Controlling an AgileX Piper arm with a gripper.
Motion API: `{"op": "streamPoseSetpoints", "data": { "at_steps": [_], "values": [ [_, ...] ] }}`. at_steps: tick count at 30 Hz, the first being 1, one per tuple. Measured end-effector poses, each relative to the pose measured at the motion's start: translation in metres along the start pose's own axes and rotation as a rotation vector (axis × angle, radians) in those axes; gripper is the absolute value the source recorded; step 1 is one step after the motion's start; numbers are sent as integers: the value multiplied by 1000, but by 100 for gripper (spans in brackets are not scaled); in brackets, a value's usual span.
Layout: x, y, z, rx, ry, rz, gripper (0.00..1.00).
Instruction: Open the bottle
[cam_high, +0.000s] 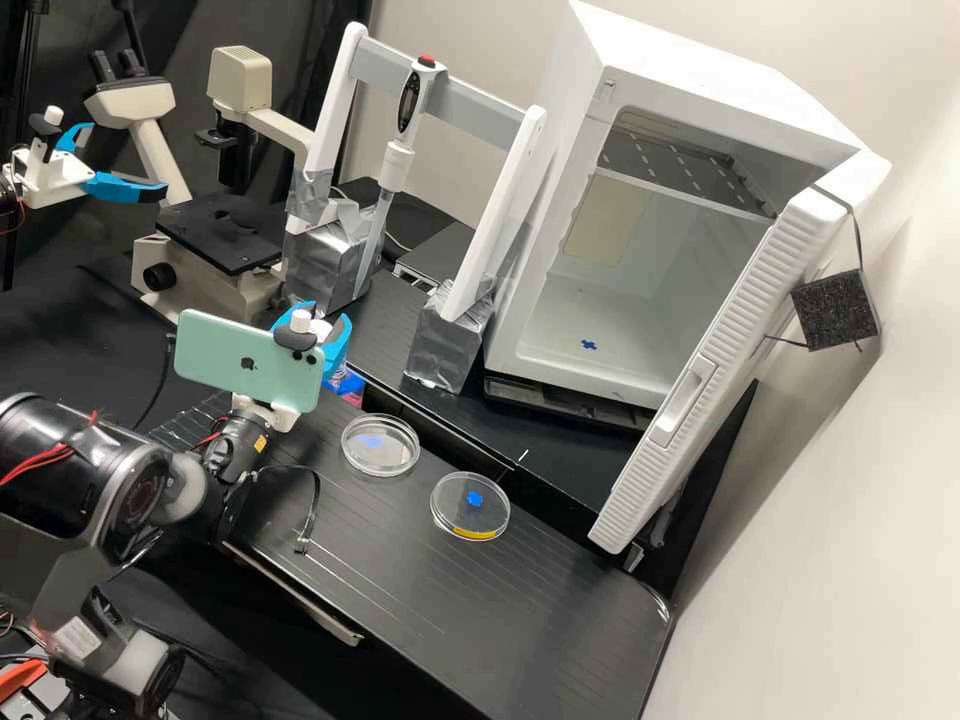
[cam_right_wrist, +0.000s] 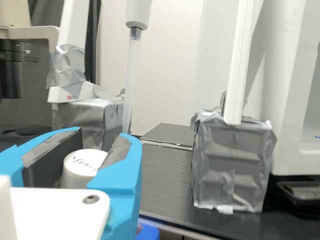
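Pipette (cam_high: 397, 168) is hanging between stand posts (cam_high: 333, 105), microscope (cam_high: 228, 228) standing left, cabinet (cam_high: 700, 70) right; petri dishes (cam_high: 385, 456) are resting on bench (cam_high: 560, 610) in front.

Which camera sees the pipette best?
The high view: it shows the pipette from its red top down to its clear tip. The wrist view shows its white lower end and that tip closer up.

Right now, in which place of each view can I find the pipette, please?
High view: the pipette is in the upper middle, between two white posts.
Wrist view: between the same white posts, with only its lower part in the picture.
Shared landmark: the silver-wrapped block nearer the white cabinet.
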Motion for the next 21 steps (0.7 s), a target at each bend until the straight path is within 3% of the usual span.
{"op": "streamPoseSetpoints", "data": {
  "at_steps": [15, 21],
  "values": [
    [-16, -27, 11, 14, -56, -131, 0],
    [-15, -30, 13, -7, -64, -146, 0]
  ]
}}
